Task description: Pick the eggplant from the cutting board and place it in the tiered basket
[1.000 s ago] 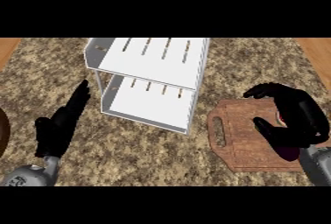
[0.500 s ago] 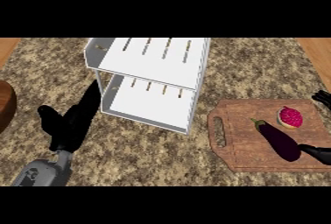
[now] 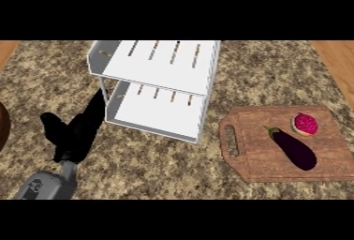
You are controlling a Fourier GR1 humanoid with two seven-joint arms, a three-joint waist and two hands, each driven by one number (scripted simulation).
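Observation:
A dark purple eggplant (image 3: 294, 148) lies at a slant on the wooden cutting board (image 3: 257, 159) at the right, stem toward the upper left. The white tiered basket (image 3: 156, 88) stands at the upper middle, both shelves bare. My left hand (image 3: 75, 132) is at the left of the basket's lower shelf, fingers straight and pointing up, holding nothing. The right hand does not show in the head view.
A red, speckled fruit half (image 3: 305, 123) rests on the board just above the eggplant. The counter top (image 3: 159, 164) is mottled brown stone. A dark brown rounded edge (image 3: 2, 126) shows at the far left.
The right hand, which hovered over the board a second ago, has pulled out of view at the right, uncovering the eggplant and the fruit. The left hand has shifted slightly right.

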